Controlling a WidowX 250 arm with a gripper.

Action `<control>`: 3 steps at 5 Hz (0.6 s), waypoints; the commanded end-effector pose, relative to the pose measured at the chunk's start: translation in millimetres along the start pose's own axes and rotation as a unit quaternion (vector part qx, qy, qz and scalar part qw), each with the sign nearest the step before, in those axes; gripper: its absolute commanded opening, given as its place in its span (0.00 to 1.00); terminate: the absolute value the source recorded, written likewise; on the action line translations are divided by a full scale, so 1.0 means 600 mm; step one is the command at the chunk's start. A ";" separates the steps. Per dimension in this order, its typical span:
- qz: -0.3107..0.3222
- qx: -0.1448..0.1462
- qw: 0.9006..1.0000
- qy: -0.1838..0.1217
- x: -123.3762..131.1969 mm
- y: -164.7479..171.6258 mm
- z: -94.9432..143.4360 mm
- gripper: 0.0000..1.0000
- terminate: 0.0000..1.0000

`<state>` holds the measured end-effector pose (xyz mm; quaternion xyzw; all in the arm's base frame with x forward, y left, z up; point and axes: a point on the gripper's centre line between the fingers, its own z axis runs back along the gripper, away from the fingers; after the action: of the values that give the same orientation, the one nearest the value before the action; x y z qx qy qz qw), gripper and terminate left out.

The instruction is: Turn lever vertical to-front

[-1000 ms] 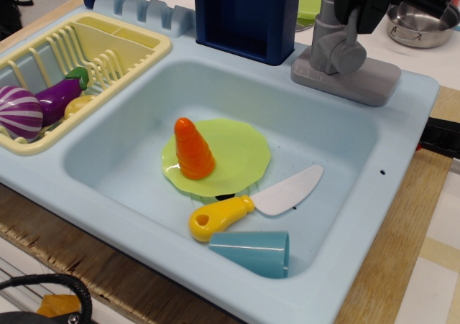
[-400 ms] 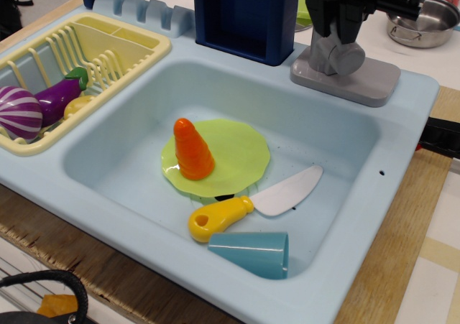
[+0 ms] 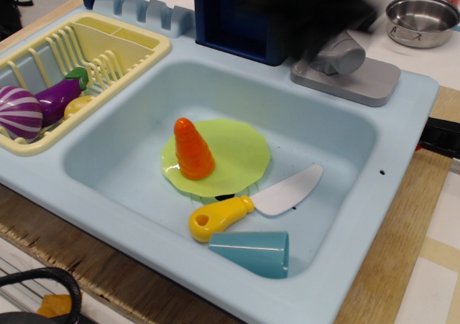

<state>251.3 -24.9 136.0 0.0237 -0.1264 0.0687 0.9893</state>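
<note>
Gripper (image 3: pixel 316 15) has swung left since prev frame, now a dark blur over faucet hub (image 3: pixel 338 57) at sink's back-right corner; lever hidden, jaw state can't tell.

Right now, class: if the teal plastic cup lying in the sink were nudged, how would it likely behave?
The teal plastic cup lies on its side, so it would probably roll, curving because it tapers. It looks hollow, so likely light. The yellow-handled toy knife beside it might block its roll.
</note>
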 end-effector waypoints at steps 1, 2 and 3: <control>0.021 -0.013 1.000 0.007 -0.012 0.008 0.009 0.00 0.00; 0.022 -0.016 0.999 0.018 -0.015 0.011 0.007 0.00 0.00; 0.023 -0.037 0.996 0.076 -0.017 0.005 0.021 1.00 0.00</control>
<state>231.7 -26.5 137.1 -0.0182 -0.0357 0.0835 0.9957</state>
